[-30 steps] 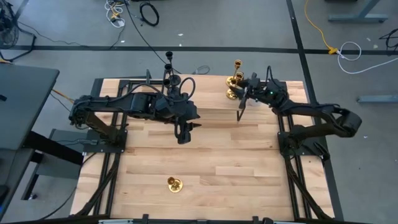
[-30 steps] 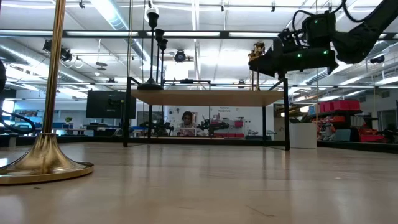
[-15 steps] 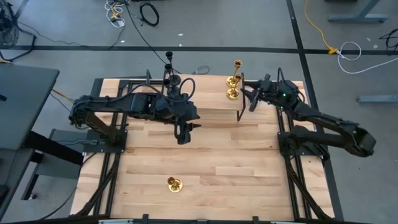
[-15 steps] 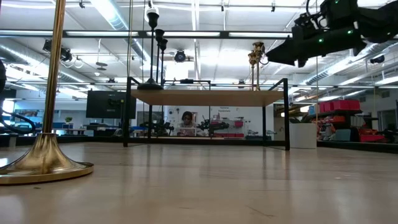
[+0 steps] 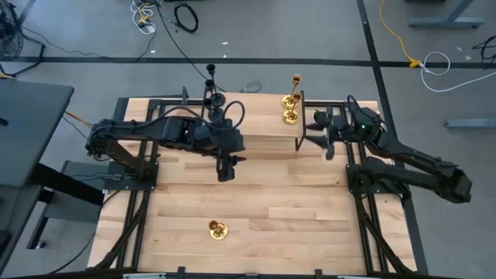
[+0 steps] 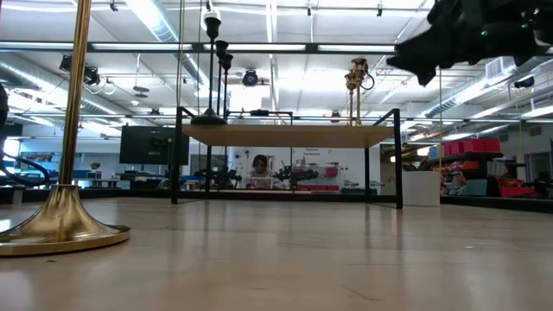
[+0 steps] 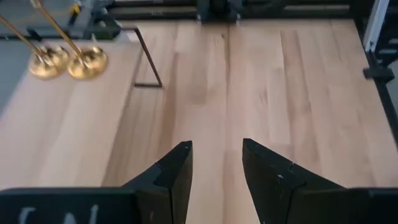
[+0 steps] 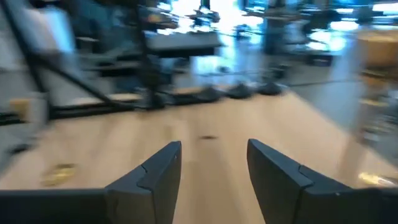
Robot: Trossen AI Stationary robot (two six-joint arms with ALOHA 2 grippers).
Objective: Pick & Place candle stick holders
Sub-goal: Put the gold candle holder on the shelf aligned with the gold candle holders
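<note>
no text, label, brand or number could be read in any view. faint pale marks showed on the dark body of the left gripper [image 7: 214, 168] in its wrist view, too blurred and cut off to make out. signs in the room beyond the table were too small to read.

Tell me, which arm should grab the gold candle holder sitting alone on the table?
Probably the left. Its open tool hangs over mid-table, nearer the lone gold holder. The right tool is by the far shelf.
</note>
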